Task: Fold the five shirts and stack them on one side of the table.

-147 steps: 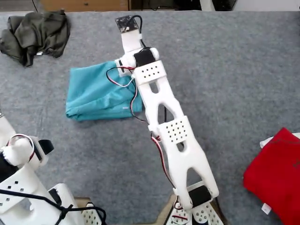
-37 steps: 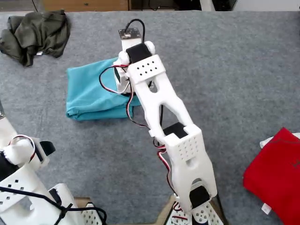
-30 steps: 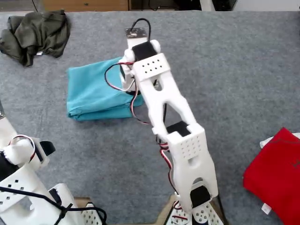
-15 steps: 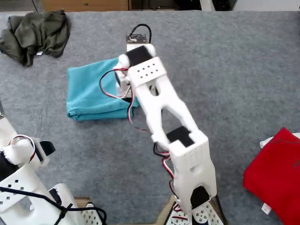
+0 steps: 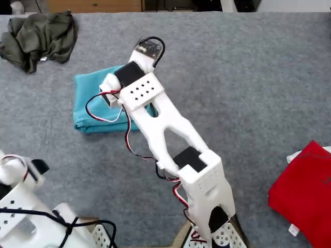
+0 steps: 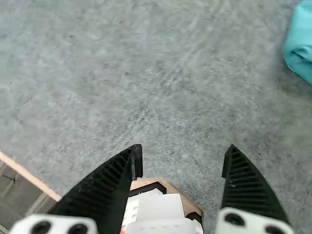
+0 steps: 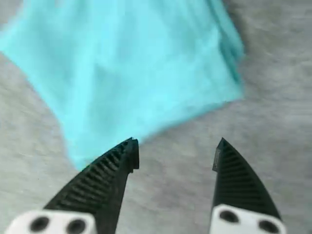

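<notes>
At least four shirts lie on the grey bench (image 5: 248, 77): a folded teal shirt (image 5: 95, 106) left of centre, a crumpled olive shirt (image 5: 39, 39) in the far left corner, and a red shirt (image 5: 305, 191) over a white one at the right edge. The right arm (image 5: 165, 129) stretches over the teal shirt, and its right claw (image 7: 177, 142) hangs partly open above the shirt's edge. The left claw (image 6: 184, 148), partly open, hovers over bare bench near the front edge.

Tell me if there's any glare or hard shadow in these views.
High view: even light, just a soft shadow beside the teal shirt. Left wrist view: no glare on the grey table cover. Right wrist view: no hard shadow on that shirt.
</notes>
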Available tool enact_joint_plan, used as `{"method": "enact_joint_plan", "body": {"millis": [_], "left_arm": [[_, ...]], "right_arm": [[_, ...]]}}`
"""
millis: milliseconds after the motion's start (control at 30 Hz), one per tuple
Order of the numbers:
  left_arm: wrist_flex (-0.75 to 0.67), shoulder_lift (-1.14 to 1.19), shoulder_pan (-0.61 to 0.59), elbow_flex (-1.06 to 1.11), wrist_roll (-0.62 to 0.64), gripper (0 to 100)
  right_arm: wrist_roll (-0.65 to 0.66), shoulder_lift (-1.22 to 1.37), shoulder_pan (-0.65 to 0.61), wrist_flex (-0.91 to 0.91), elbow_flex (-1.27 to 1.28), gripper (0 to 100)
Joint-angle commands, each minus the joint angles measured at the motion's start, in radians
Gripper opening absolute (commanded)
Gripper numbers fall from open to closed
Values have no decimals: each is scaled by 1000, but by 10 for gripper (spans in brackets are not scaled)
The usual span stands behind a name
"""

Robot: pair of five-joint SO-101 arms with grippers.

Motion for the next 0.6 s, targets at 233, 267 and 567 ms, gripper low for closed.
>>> {"method": "enact_joint_plan", "body": {"millis": [233, 267, 567], "left_arm": [[9, -7, -124, -169, -8, 274], [9, -7, -124, -172, -8, 274], [9, -7, -143, -173, -6, 274]], "right_arm": [[-110, 91, -21, 15, -62, 263], [-118, 91, -19, 28, -62, 263], [-120, 2, 7, 41, -58, 261]]}}
